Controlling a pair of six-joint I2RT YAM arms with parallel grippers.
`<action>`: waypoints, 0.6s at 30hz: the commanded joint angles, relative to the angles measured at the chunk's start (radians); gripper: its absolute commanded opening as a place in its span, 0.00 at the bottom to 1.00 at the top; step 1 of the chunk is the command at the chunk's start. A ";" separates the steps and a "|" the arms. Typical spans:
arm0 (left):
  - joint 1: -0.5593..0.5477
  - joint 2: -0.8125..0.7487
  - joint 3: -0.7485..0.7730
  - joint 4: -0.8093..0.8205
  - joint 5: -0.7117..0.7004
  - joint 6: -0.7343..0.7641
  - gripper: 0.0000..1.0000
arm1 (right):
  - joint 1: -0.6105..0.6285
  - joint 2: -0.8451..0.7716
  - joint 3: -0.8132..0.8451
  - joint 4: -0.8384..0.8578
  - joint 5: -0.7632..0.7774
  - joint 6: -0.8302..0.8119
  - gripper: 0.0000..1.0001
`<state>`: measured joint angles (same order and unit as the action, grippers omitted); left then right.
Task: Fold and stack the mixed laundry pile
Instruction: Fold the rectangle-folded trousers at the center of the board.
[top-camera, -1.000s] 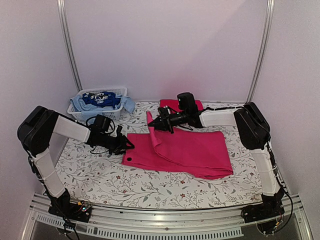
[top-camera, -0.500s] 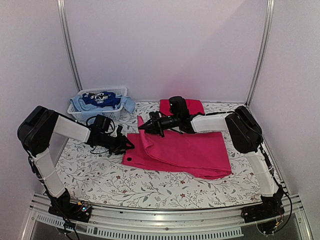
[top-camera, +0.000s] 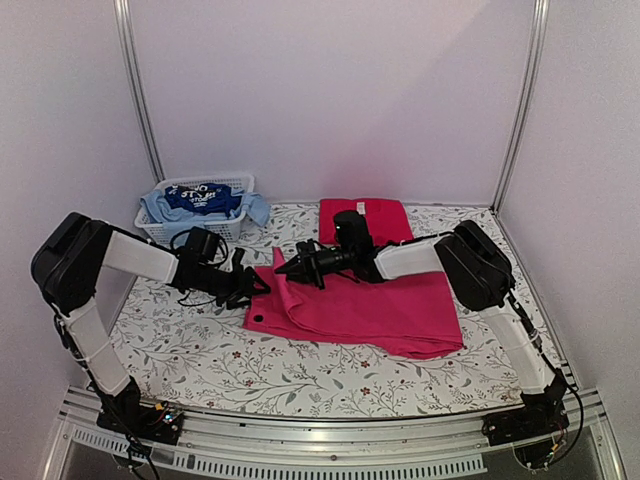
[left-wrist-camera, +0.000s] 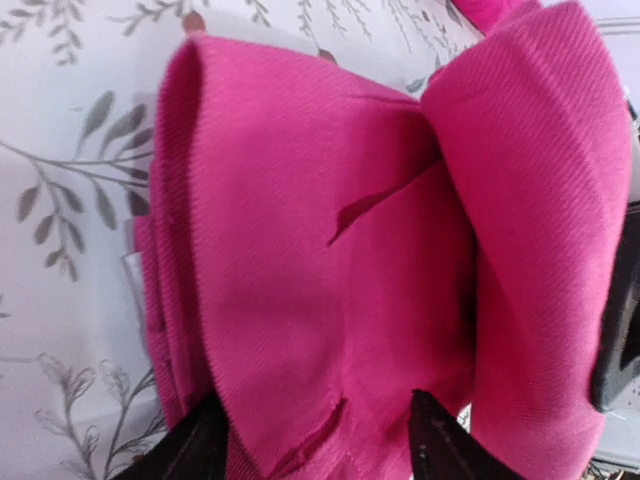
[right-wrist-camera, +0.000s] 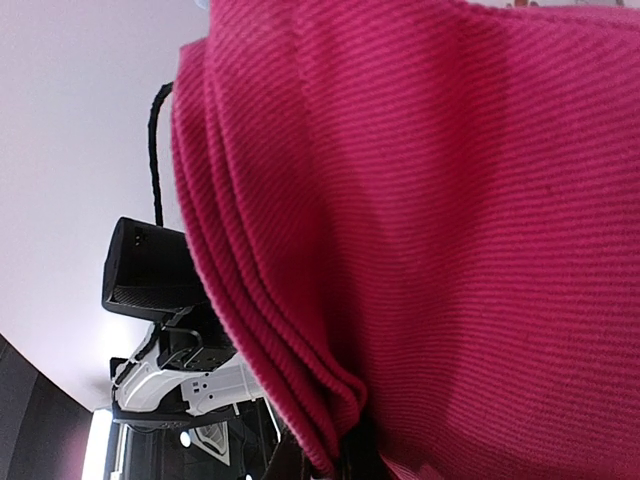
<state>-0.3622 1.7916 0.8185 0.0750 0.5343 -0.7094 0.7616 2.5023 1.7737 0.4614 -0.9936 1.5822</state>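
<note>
Here, pink cloth (left-wrist-camera: 300, 250) between fingers (left-wrist-camera: 440, 458) (left).

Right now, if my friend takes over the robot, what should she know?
Right gripper: shut on a lifted fold of the pink cloth.
Left gripper: open at that cloth's left edge, cloth between its fingers.
Done: red cloth lies folded at the back.
Blue clothes sit in the basket.
Left: finish the pink fold, stack it, then fold the blue ones.

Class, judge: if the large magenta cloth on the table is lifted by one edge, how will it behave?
Probably floppy: the magenta cloth drapes in soft folds where the right gripper lifts it. Likely light: one pinch raises several layers. Its twill weave probably resists slipping.
</note>
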 joint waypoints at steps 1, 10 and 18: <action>0.058 -0.099 -0.014 -0.176 -0.138 0.020 0.68 | 0.013 0.042 0.032 0.058 0.009 0.009 0.06; 0.142 -0.325 -0.064 -0.204 -0.177 0.069 0.80 | -0.001 0.055 0.128 0.069 -0.106 -0.055 0.49; -0.066 -0.274 0.088 -0.216 -0.160 0.139 0.77 | -0.167 -0.311 -0.312 -0.070 -0.115 -0.299 0.46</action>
<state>-0.3168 1.4841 0.8104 -0.1402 0.3592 -0.6304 0.7101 2.4077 1.6554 0.4927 -1.0855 1.4525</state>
